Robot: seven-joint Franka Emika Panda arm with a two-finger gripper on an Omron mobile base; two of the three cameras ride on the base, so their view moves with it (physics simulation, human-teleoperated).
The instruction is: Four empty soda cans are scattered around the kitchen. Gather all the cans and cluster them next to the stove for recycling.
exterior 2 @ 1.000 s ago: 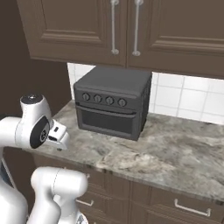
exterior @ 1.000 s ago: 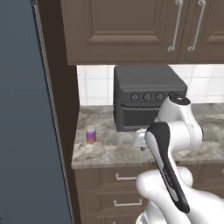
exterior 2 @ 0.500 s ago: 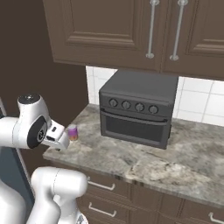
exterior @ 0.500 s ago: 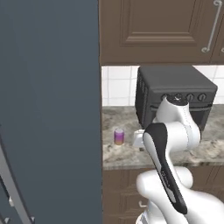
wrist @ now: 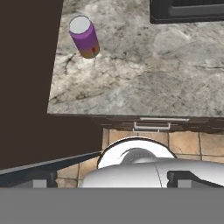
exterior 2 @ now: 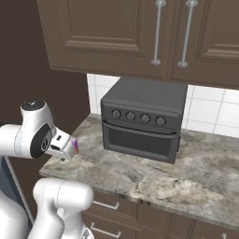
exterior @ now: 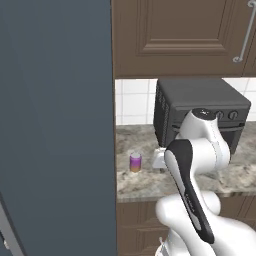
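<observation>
While your gripper point(wrist: 111, 181) hangs over the counter's front edge, its fingers point(wrist: 43, 183) stand wide apart with nothing between them. You'll find the purple soda can point(wrist: 85, 36) upright on the grey marbled counter point(wrist: 144, 78), long axis vertical, silver top up, tan band at its base. In the hand view it sits at about eleven o'clock from the fingertips, well apart from them, near the counter's left end. From the left base view, the can point(exterior: 135, 162) stands at about nine o'clock of the toaster oven point(exterior: 200, 107).

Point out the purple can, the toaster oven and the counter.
purple can point(wrist: 85, 38), hand view, on its side wall.
toaster oven point(exterior 2: 140, 140), right base view, on its door.
counter point(exterior 2: 186, 177), right base view, on bare stone.
</observation>
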